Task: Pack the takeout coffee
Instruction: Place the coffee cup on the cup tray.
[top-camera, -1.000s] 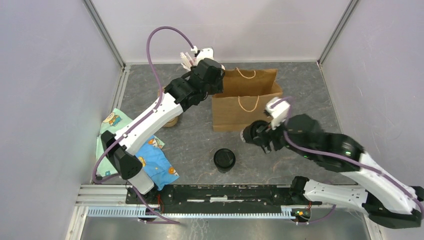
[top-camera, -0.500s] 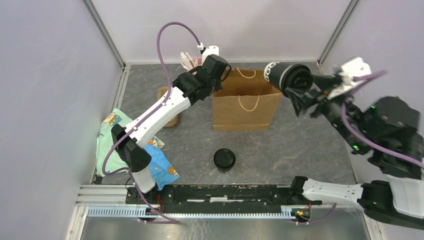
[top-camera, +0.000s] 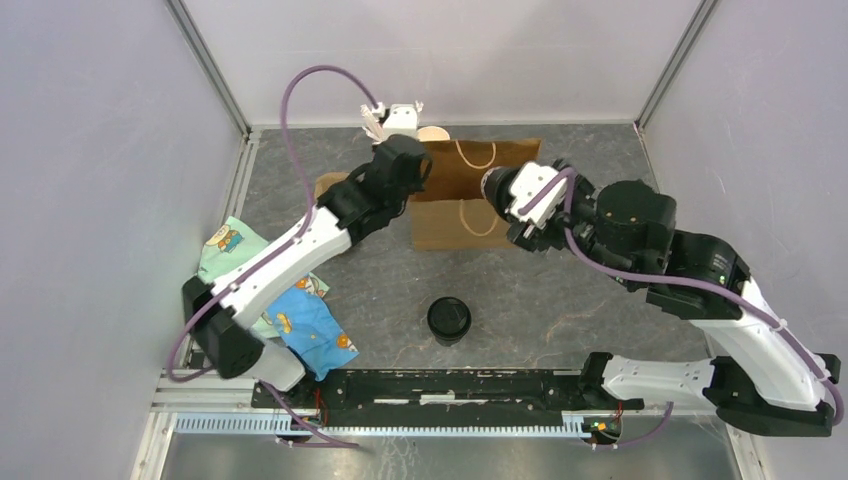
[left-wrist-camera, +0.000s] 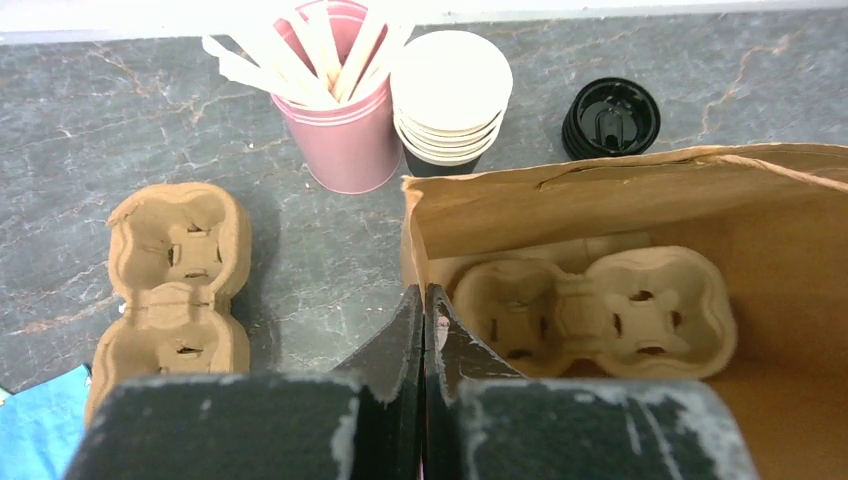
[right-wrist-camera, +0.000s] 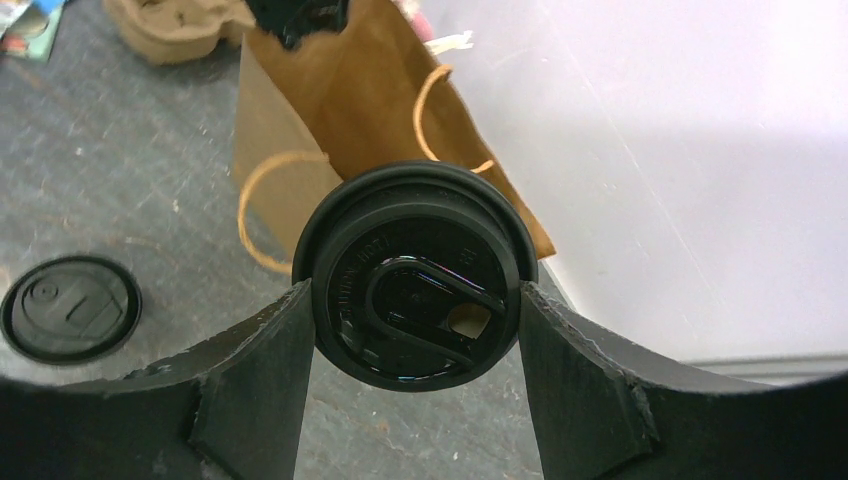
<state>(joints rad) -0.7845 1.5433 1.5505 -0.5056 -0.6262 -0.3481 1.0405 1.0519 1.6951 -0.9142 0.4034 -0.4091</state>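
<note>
Carrying right gripper (right-wrist-camera: 415, 300): was clamped on takeout coffee (right-wrist-camera: 415, 275), held at brown bag (top-camera: 450, 228) mouth; cup body was hidden.
Left gripper (left-wrist-camera: 425, 325): was pinched together on bag rim; contact was barely seen.

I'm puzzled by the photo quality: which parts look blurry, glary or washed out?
Right wrist view: the wall is washed out white, a glint sits on the takeout coffee's lid, the right tool looms dark and soft. Left wrist view: the left tool is softer than the sharp table. Top view: even light, faint shadows.
</note>
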